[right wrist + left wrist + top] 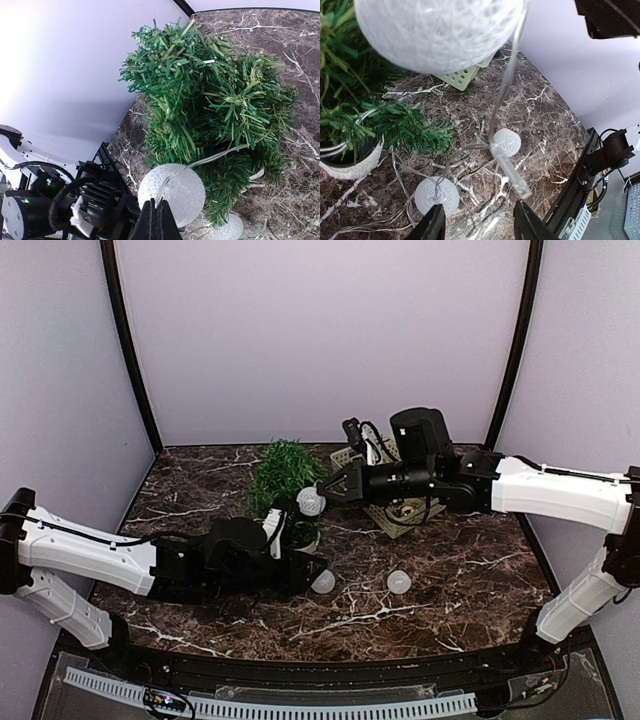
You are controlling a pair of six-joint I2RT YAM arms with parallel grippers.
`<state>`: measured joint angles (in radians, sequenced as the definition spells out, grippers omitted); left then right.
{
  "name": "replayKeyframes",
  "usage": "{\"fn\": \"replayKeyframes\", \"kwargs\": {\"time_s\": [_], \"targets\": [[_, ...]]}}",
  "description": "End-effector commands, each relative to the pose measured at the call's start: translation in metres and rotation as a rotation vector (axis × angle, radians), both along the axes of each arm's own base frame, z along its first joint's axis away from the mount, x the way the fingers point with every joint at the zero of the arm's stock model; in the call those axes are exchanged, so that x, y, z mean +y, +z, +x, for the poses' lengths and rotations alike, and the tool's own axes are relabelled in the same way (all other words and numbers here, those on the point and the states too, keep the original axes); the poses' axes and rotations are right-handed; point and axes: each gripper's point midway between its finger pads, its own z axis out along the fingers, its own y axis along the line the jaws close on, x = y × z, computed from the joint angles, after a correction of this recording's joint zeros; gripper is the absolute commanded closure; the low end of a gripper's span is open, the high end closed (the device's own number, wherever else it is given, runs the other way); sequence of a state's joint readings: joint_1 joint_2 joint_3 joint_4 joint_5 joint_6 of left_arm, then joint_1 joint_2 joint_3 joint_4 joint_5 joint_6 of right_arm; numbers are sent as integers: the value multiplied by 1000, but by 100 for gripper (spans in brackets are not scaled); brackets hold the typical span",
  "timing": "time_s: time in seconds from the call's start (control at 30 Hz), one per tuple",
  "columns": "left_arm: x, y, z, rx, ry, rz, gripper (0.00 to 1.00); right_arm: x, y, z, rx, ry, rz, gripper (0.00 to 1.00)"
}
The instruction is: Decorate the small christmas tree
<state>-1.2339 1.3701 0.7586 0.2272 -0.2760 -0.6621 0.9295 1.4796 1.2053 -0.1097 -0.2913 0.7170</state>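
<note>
Standing just left of centre in the top view, the small christmas tree (285, 472) is a bushy dark-green artificial one with flat, shredded needles, some tips paler green. It sits upright in a little round white pot (350, 169) on the dark marble table (450, 560).

The right gripper (155, 220) reaches in from the right of the frame. Its fingers are pressed together on a clear wire (215, 156), holding a white woven ball (311, 502) against the tree's lower right side.

The left gripper (479, 222) lies low at the lower centre, beside the pot, jaws parted about halfway. It seems to hold nothing, though loose wire runs near the gap.

Two more balls (323, 582) (399, 582) rest on the table in front of the tree.
</note>
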Motion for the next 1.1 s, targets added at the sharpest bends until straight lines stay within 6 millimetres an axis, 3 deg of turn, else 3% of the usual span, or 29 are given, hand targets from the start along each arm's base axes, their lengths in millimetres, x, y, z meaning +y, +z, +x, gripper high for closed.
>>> {"fn": "replayKeyframes", "kwargs": {"time_s": [0.0,0.27,0.43,0.77,1.07], "targets": [[-13,14,11,-51,16,-62,52,3,26,-5,-36,15,77,100],[-13,-3,22,-90,57,-7,54,3,34,-9,-35,29,106,100],[-19,-10,24,-95,50,9,65,4,37,-10,-31,33,115,100],[-19,-21,34,-113,93,62,73,1,40,-13,-27,35,131,100],[-22,-15,40,-144,112,70,91,0,41,-13,-26,32,129,100]]}}
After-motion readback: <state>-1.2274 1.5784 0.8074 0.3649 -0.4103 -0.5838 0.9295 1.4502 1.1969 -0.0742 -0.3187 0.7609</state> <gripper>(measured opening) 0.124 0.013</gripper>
